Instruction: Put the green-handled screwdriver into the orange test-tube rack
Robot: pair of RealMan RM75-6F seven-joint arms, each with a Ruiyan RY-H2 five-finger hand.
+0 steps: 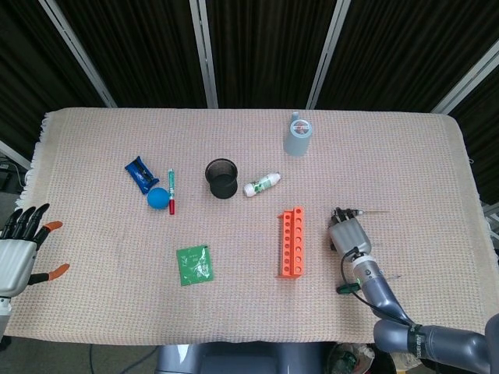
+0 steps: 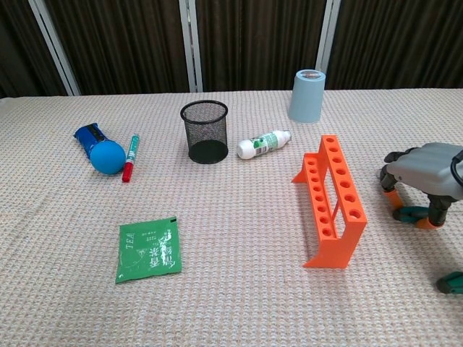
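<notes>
Right hand (image 1: 346, 234) sits palm-down at lower right, fingers (image 2: 391, 196) curled downward; left hand (image 1: 17, 249) waits spread at lower left.

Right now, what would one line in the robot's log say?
step: grasping screwdriver | right hand: fingers arched over it, grip unclear | left hand: open, holding nothing | orange rack: empty

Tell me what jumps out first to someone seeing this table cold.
The orange test-tube rack stands right of centre, the brightest thing on the cloth. Just right of it the right hand arches over the green-handled screwdriver. Far left lie a blue ball and a marker.
</notes>
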